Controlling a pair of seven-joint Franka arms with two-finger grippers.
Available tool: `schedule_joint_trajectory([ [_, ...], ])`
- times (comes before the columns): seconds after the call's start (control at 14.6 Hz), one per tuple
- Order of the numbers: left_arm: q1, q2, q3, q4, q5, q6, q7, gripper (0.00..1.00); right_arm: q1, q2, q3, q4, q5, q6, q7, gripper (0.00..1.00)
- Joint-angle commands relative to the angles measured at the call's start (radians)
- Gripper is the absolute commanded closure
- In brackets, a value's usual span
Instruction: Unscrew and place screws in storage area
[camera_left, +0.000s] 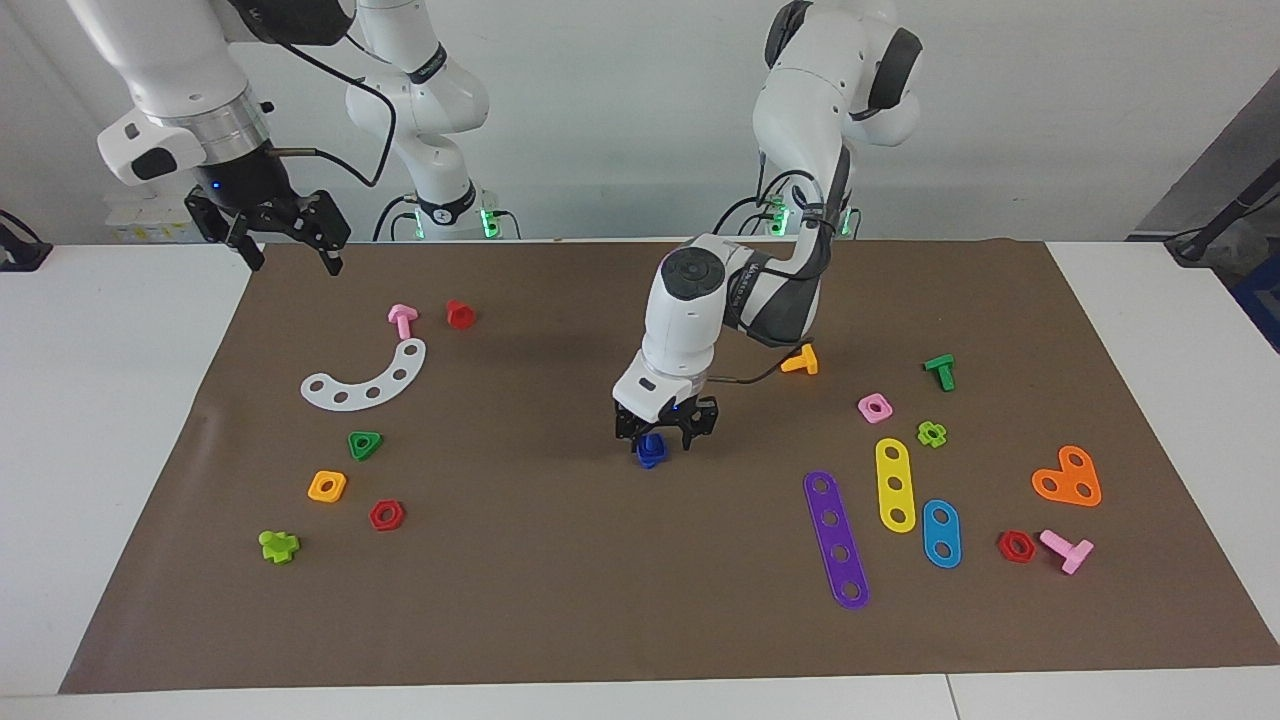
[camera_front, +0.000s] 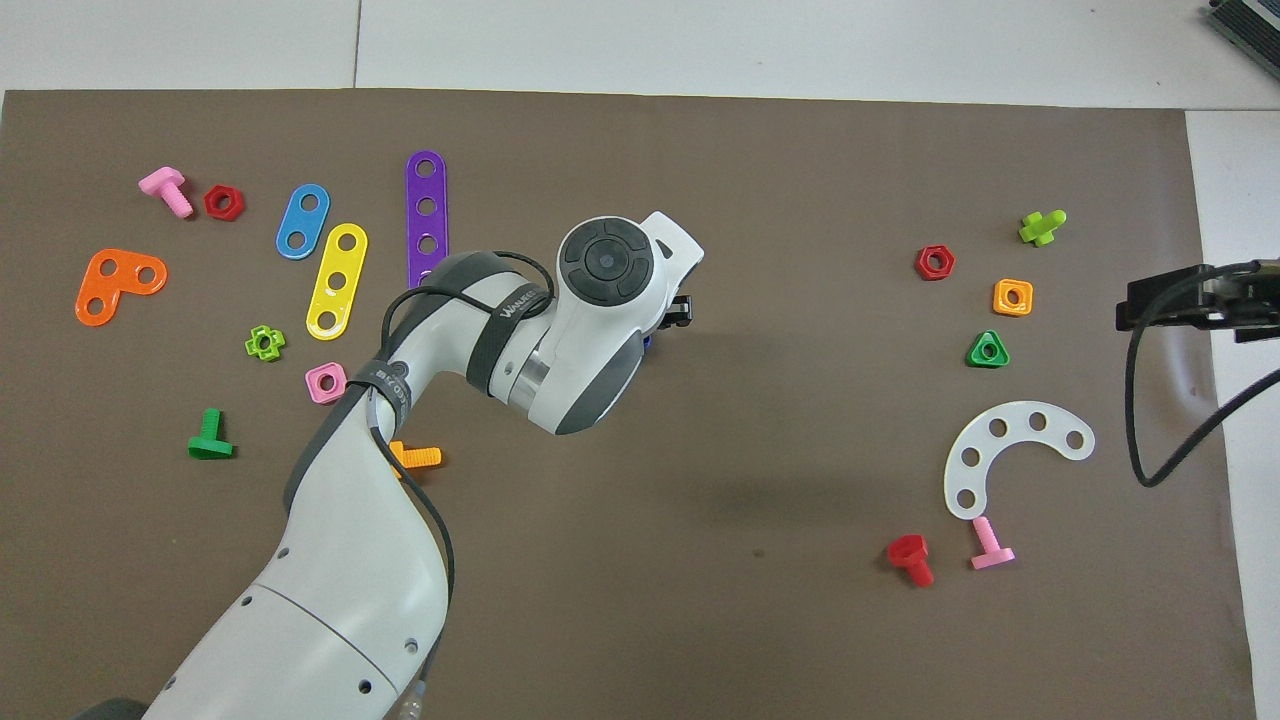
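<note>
About to grip blue screw (camera_left: 651, 450) at mat centre, left gripper (camera_left: 664, 432) jaws closing around it; unscrewing unfinished, storing pending. Right gripper (camera_left: 290, 240) waits at 10 o'clock, jaws released.

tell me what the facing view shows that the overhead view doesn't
Only the facing view shows the left gripper down on the blue screw mid-mat, and the right gripper waiting, raised over the mat's edge at its own end. Only the facing view shows the whole orange bolt, partly under the left arm in the overhead view. Both share the white curved plate and purple strip.
</note>
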Motion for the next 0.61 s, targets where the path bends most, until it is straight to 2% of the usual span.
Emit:
schedule_joint_trajectory([
  [0.0, -0.019, -0.002, 0.017, -0.019, 0.028, 0.019, -0.014, 0.21, -0.011, -0.029, 0.005, -0.028, 0.02, -0.005, -0.009, 0.0],
  [0.55, -0.021, -0.005, 0.017, -0.039, 0.028, 0.015, -0.016, 0.31, -0.012, -0.029, 0.005, -0.028, 0.02, -0.005, -0.011, 0.0],
])
